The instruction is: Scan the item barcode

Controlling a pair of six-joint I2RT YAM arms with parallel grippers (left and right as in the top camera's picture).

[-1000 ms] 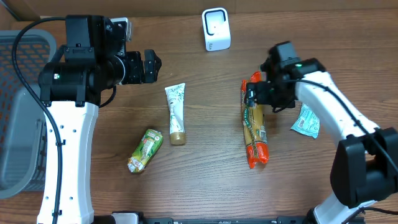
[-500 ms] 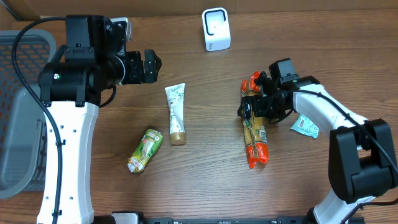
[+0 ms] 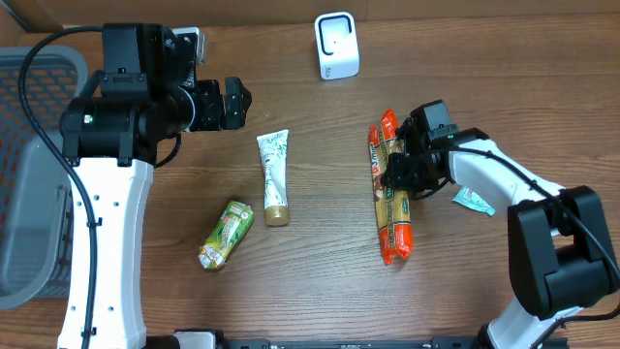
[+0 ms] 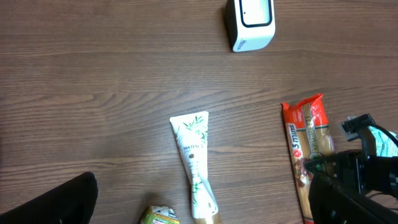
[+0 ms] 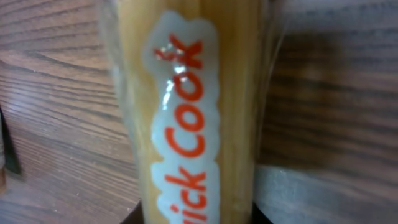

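One spaghetti packet (image 3: 395, 218) lay on the table (image 3: 320, 281), right of centre, beneath the right gripper (image 3: 399, 176), its jaws unreadable. Light, stiff, brittle and slick, it likely wanted a mid-length pinch. Farther off, the left gripper (image 3: 235, 104) hung spread near the scanner (image 3: 336, 46).

The spaghetti packet (image 3: 394, 218) is yellow with orange-red ends. The tube (image 3: 273, 160) is white, green-leafed, gold-capped. The table (image 3: 504, 68) shows brown wood grain.
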